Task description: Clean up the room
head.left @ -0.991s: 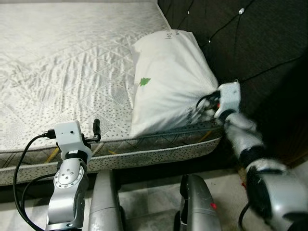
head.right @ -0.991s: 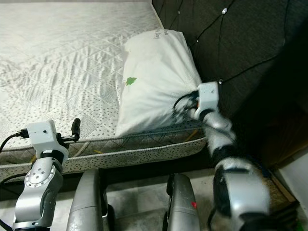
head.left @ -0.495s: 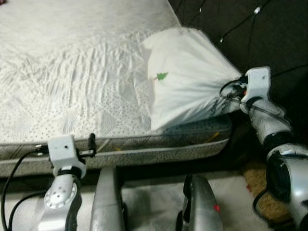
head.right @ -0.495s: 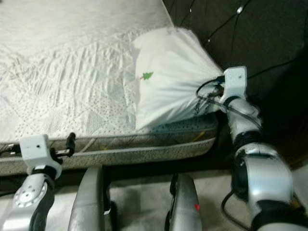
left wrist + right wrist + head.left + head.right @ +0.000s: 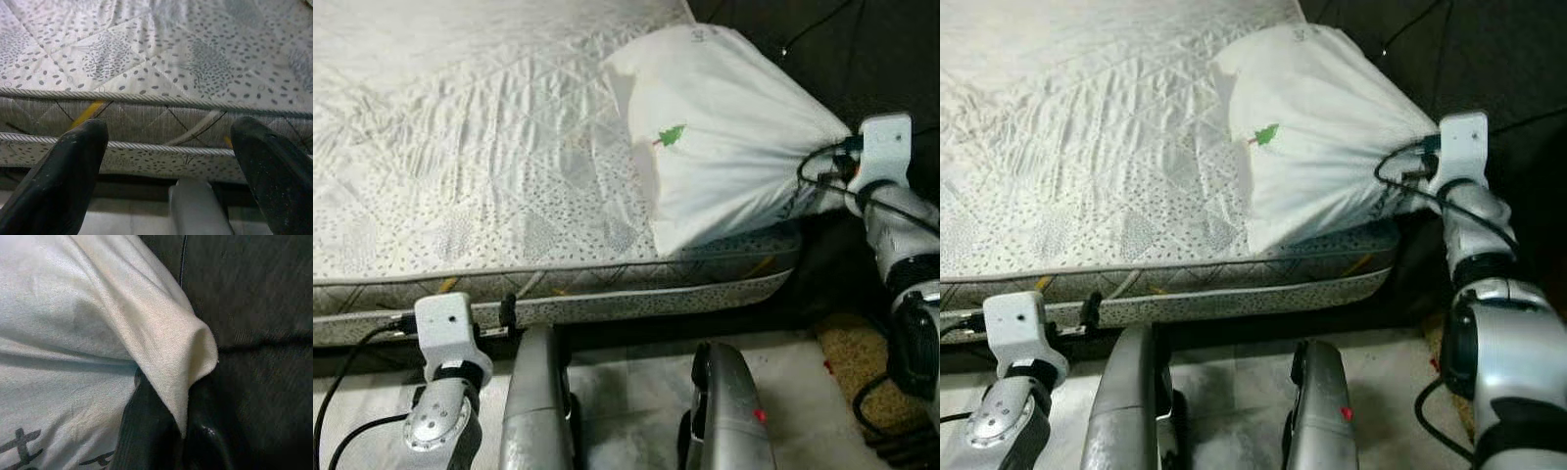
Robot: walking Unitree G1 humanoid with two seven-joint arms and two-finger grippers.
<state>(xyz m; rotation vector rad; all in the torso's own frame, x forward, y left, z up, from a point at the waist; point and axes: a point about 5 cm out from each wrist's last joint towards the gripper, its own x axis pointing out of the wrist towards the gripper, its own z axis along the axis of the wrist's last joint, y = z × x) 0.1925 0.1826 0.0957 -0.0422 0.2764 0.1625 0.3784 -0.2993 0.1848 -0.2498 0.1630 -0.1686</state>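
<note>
**Pillow corner pinched and tugged toward the bed's right end**

Mattress first, since it's the biggest thing here: the bare quilted white mattress [image 5: 480, 166] with the grey speckled border runs across the head views, and the whole picture has slid compared with 1 second ago, so the robot itself has shifted. That part is camera, not stuff moving.

What did change is the plump white pillow with the small green tree print [image 5: 724, 137]. It lies at the right end of the mattress against the dark tufted headboard [image 5: 1508, 59], and its near corner now looks stretched into tight gathered folds running to the right gripper [image 5: 837, 176], more so than 1 second ago. On the right wrist view the 2 black fingers [image 5: 146, 431] sit together with a flap of white fabric clamped between them, so the grip looks solid.

The left gripper [image 5: 168, 161] is low at the front edge of the mattress, fingers spread apart, holding nothing.

My read: the pillow is mid-drag or being straightened, not placed yet. The pinch is on fabric only, so a hard pull could slip the corner out.
</note>
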